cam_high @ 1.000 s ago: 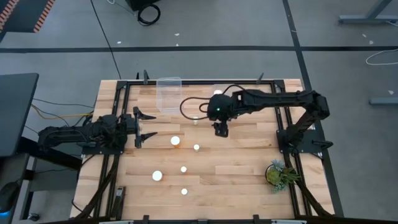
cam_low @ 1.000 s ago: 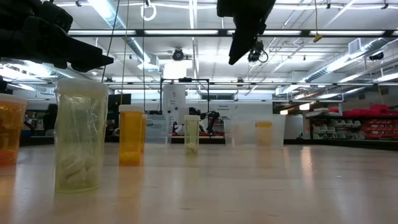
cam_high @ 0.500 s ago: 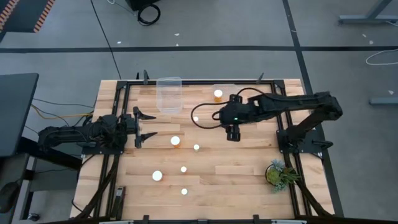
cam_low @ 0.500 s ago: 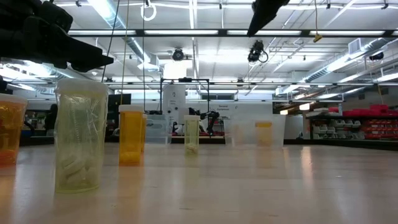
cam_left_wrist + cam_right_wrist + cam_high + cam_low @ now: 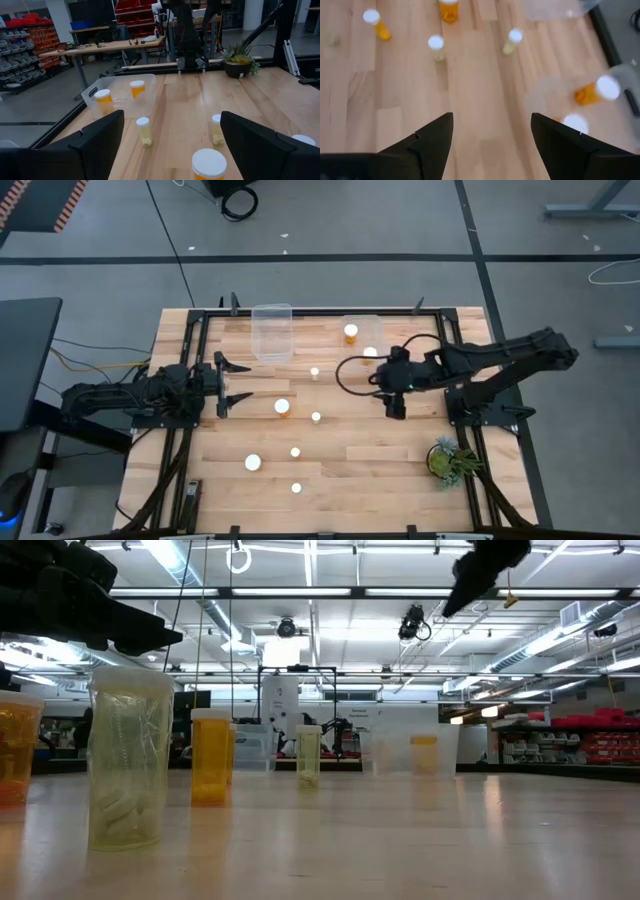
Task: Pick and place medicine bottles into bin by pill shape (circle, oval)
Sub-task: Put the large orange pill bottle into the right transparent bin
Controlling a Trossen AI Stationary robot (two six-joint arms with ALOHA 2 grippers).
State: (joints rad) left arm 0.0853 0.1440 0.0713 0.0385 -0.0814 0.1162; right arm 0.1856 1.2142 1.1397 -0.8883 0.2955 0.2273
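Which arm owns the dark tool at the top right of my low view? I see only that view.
Observer: The right arm's tool; it hovers open and empty over the bare wooden table.
Operator: How far along is the sorting?
Observer: Two amber pill bottles with white caps stand in the clear plastic bin nearer the right arm.
Operator: And the other arm?
Observer: Its left tool waits open at the table's left edge.

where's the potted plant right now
In the high view the potted plant sits at the table's near right corner, beside the right arm's base and apart from the loose medicine bottles mid-table.
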